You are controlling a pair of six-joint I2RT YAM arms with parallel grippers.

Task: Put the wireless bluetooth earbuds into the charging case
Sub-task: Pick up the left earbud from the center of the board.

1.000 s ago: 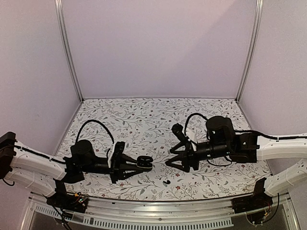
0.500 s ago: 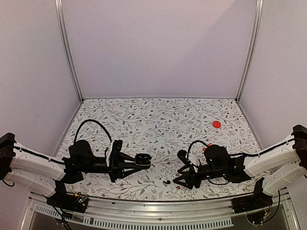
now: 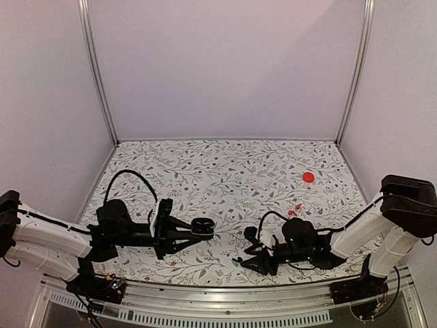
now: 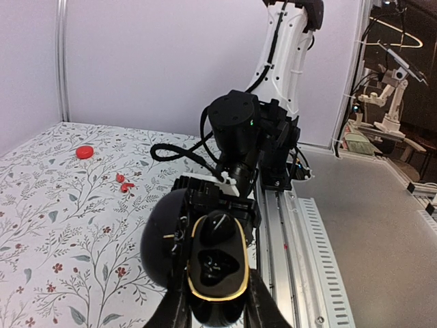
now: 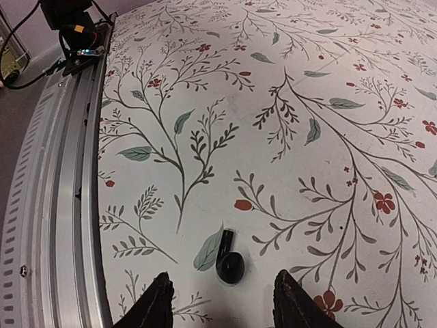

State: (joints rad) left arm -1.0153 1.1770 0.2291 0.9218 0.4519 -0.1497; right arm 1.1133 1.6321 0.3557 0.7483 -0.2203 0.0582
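Clamping charging case [image 4: 217, 270]: left tool [image 4: 218, 311]; right tool [image 5: 222, 283] apart, fingers [image 5: 158, 304] cropped, black earbud [image 5: 231, 266] just ahead.

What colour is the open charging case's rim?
Gold, on the glossy black oval charging case; clearest in the left wrist view.

1. The table cover [image 3: 205, 164] was white, printed with grey-green leafy sprigs and small red flowers.
2. The case [image 4: 217, 273] was black, its open face rimmed in yellow-gold.
3. One earbud [image 5: 230, 265] was glossy black.
4. Two buds [image 4: 124, 182] beyond the case were bright red, and so was a round cap [image 4: 85, 152] farther past the case.
5. The walls [image 3: 225, 68] were pale lilac.
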